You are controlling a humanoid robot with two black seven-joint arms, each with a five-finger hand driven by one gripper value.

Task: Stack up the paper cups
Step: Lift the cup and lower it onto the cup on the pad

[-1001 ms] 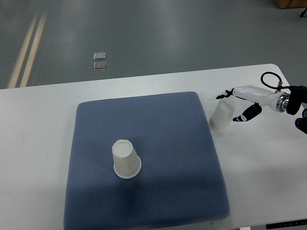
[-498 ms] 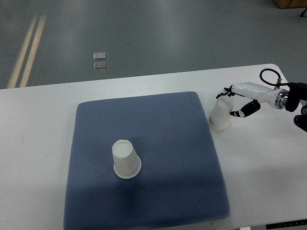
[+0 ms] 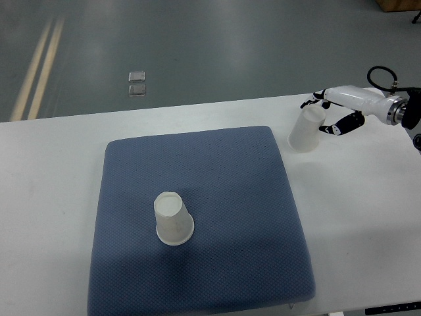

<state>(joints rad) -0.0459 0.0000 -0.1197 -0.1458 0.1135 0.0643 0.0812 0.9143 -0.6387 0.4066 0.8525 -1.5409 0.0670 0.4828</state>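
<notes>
White paper, thin-walled and tapered, makes up both cups. The right hand (image 3: 329, 117) grips one paper cup (image 3: 306, 130) near its closed base, fingers curled on either side, with the cup tilted and its open rim pointing down and left. It sits over the white table (image 3: 368, 217) just beyond the far right corner of the blue pad (image 3: 217, 171); whether the rim touches the table is hard to tell. The second cup (image 3: 173, 219) stands upside down on the pad, well apart, base up.

To do this step well, I judge the grip should stay light, since such walls crush easily. The held cup should be brought mouth-down, levelled directly above the standing cup's base, then lowered straight so the tapers nest. The pad's quilted, soft surface may let the target rock if struck off-centre. The left hand is out of view
</notes>
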